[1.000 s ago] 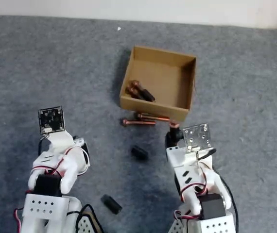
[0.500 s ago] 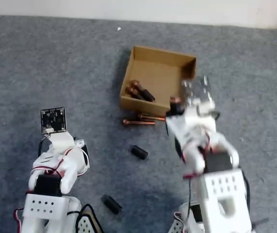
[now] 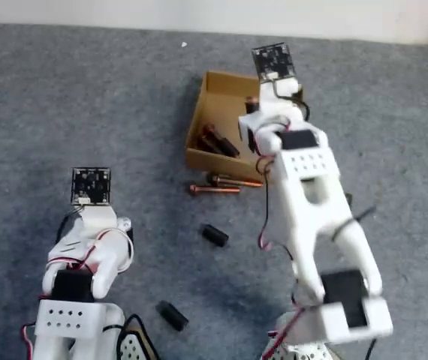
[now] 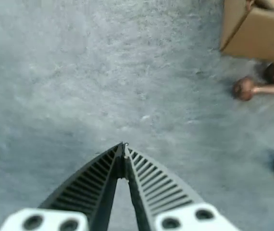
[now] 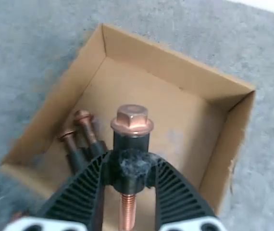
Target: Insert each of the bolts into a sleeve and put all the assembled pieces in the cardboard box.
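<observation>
Sleeves: two short black ones lie loose on the grey tabletop [image 3: 64,97], both outside the cardboard box [image 3: 221,163] on the side where the arms stand. The lone sleeve [image 3: 173,316] is well apart from the box, and the middle sleeve [image 3: 215,235] is nearer to it.
Left claw [image 4: 123,147]: closed with its tips meeting and nothing between them. It hangs over bare tabletop, well apart from the box.
Loose bolts: two copper bolts lie side by side just outside the box's near wall. The outer bolt [image 3: 214,190] is a little farther from the wall than the inner bolt [image 3: 236,181].
Boxed pieces: two finished pieces [image 3: 215,141], each a bolt in a black sleeve, lie side by side on the box floor by the near wall.
Right claw [image 5: 130,168]: above the open box, clamped on the black sleeve of the held piece [image 5: 131,142]. The copper hex head of its bolt sits at one end of the sleeve and the shank sticks out of the other.
</observation>
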Motion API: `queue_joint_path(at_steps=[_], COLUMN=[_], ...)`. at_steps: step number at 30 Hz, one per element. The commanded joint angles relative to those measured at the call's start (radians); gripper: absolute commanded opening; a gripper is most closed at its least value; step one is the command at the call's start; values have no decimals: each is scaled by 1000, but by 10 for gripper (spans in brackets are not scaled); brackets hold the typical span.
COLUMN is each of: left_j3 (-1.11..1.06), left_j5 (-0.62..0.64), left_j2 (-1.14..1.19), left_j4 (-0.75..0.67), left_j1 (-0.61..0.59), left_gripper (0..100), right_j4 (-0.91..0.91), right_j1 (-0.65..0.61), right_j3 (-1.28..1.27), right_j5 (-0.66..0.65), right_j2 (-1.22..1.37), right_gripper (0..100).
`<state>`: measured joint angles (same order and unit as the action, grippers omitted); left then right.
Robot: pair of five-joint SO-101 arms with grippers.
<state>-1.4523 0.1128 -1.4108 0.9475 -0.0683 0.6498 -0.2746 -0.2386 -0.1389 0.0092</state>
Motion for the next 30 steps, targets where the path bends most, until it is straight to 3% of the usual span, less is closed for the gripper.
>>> queue_joint_path(at_steps=[1, 7, 13, 16, 23, 30], left_j3=[15, 15, 15, 15, 36, 38], left_j5=[-193, -250, -262, -262, -256, -256], left_j2=[-8, -8, -8, -8, -8, -8], left_j4=[2, 2, 2, 2, 5, 2], left_j1=[-71, -77, -77, -79, -160, -188], left_gripper=[6, 10, 11, 11, 11, 7], right_j4=[-74, -44, 124, 232, 496, 590], right_j1=[27, 27, 19, 18, -47, -166], right_j3=[120, 203, 286, 332, 374, 70], right_j5=[9, 5, 5, 5, -25, -81], right_j2=[105, 219, 217, 202, -24, -331], right_gripper=[19, 34, 183, 187, 187, 187])
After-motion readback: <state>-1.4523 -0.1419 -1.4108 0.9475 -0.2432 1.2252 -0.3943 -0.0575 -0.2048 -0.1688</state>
